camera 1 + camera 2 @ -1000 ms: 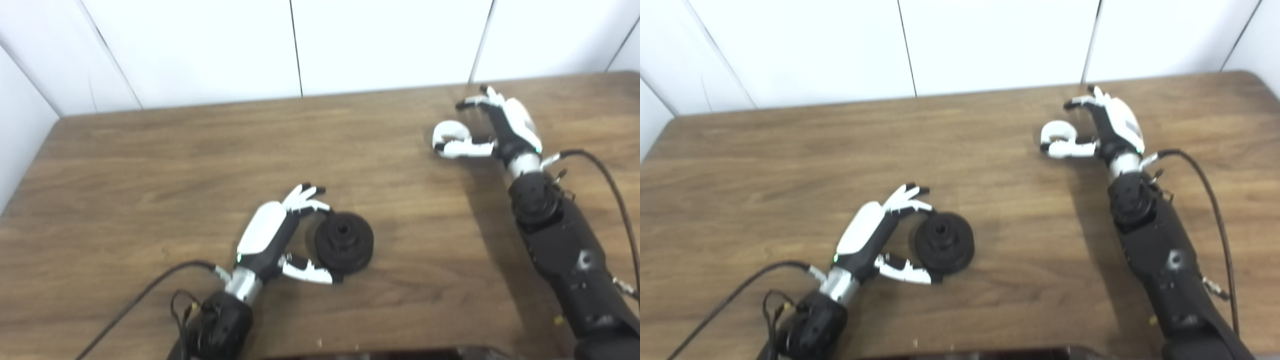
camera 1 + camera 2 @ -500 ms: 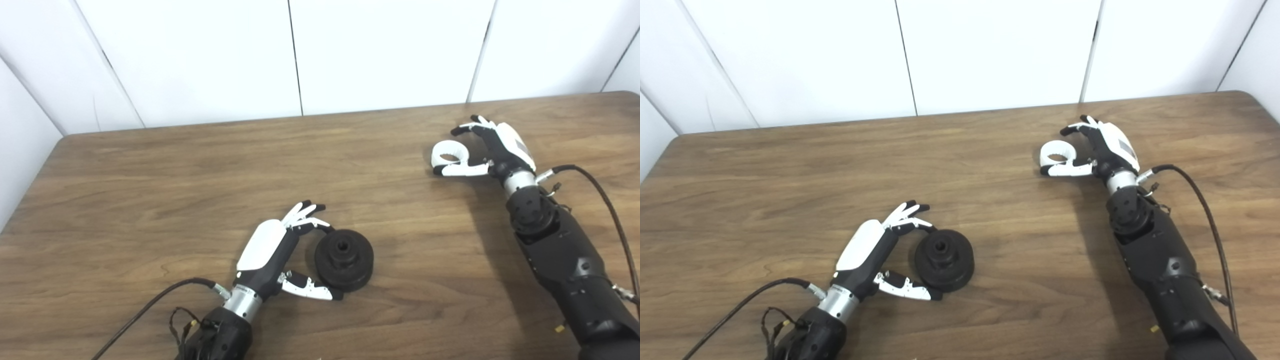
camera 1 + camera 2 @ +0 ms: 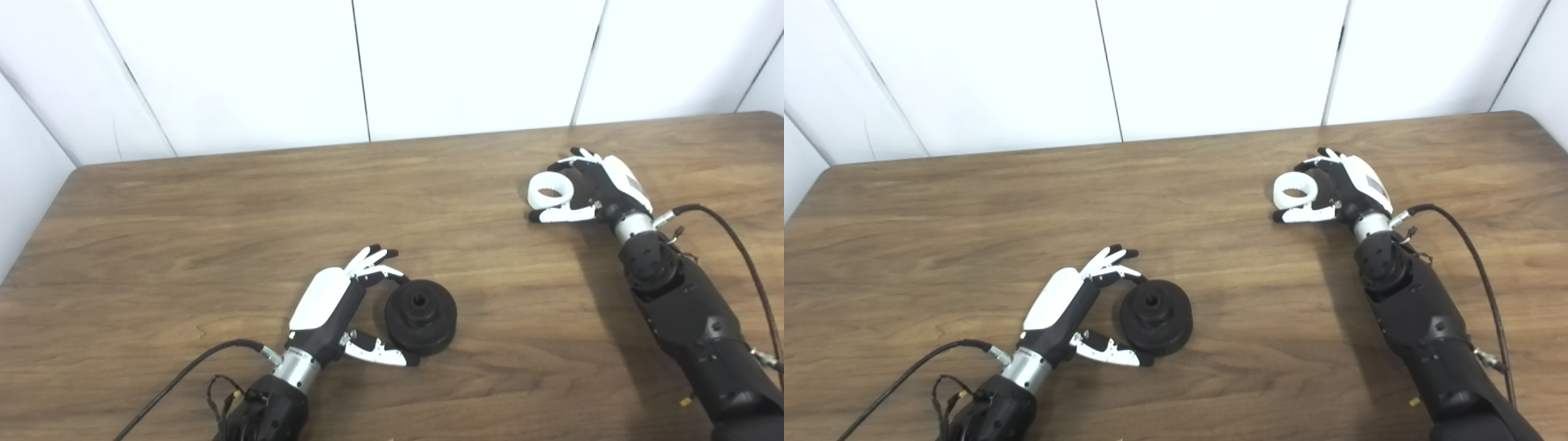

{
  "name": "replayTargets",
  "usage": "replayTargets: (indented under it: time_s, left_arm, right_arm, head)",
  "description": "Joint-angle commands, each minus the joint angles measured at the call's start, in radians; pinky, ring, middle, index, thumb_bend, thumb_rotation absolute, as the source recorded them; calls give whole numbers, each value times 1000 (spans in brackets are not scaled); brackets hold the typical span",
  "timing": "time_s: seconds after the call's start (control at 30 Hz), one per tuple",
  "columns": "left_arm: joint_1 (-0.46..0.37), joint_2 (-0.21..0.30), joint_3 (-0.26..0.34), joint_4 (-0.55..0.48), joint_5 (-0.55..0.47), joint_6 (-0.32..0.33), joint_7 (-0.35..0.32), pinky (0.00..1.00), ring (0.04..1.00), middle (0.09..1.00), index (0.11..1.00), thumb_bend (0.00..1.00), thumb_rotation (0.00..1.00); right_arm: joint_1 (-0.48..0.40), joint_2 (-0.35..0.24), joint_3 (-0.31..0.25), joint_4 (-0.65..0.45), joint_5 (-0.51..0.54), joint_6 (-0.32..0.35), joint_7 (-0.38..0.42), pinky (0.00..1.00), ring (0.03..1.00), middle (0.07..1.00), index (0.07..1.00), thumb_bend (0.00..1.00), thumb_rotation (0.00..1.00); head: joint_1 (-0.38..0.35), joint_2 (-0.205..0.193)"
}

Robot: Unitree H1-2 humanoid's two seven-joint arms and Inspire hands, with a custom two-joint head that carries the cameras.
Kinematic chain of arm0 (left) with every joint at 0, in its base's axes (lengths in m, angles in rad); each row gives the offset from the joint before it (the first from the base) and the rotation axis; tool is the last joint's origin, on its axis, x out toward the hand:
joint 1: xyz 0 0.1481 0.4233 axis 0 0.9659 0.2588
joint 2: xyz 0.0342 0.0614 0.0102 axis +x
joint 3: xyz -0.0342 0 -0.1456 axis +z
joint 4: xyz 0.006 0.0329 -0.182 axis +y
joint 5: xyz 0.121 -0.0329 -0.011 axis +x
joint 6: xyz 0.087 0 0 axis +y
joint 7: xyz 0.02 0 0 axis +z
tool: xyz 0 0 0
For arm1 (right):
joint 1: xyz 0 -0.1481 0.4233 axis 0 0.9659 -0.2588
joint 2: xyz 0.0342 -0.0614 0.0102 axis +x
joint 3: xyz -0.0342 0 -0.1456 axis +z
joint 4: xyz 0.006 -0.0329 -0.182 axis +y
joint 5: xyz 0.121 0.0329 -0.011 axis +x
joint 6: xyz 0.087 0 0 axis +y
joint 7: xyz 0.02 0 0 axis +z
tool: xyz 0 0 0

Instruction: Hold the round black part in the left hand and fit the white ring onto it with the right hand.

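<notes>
The round black part (image 3: 421,308) lies flat on the wooden table (image 3: 184,233), near the front centre. My left hand (image 3: 343,306) sits at its left side, partly closed. Its fingers (image 3: 375,264) curl to the part's upper left rim and its thumb (image 3: 380,353) reaches along the lower left rim. The white ring (image 3: 550,190) lies on the table at the right rear. My right hand (image 3: 597,187) is open around it, with fingers (image 3: 572,162) arched over the ring's right side and the thumb (image 3: 560,214) just below it. The ring also shows in the right eye view (image 3: 1295,189).
A black cable (image 3: 735,233) loops from my right wrist over the table's right side. Another cable (image 3: 184,373) trails from my left wrist to the front edge. White wall panels (image 3: 367,61) stand behind the table's far edge.
The camera tilted, shifting the whole picture down. My right hand has lowered around the white ring. My left hand and the black part have not moved.
</notes>
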Motion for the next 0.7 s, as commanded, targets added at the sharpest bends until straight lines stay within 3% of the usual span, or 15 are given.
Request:
replayTargets:
  time_s: [0.0,0.3,0.5,0.57,0.67]
  left_arm:
    - [4,14,1,8,19,27,-19,838,972,912,601,856,229]
    - [6,15,1,5,35,29,-14,819,965,908,602,856,241]
    - [9,12,2,-3,35,42,-22,831,971,914,604,853,235]
    - [9,12,1,-3,40,41,-19,829,966,911,602,856,235]
    - [10,9,2,0,37,39,-15,830,966,910,600,857,232]
  right_arm:
    - [-48,-19,-1,-11,-3,-23,-11,1000,1000,954,719,962,317]
    - [-45,-16,-6,-3,2,-55,-42,1000,1000,931,658,912,283]
    - [-43,-16,-8,6,-2,-75,-65,995,1000,913,622,785,254]
    - [-43,-18,-8,10,-2,-81,-70,982,1000,909,521,574,174]
    - [-42,-18,-9,19,1,-91,-79,974,1000,905,497,525,154]
  head:
    - [0,1]
    - [1,3]
    - [0,5]
    - [1,4]
    - [1,4]
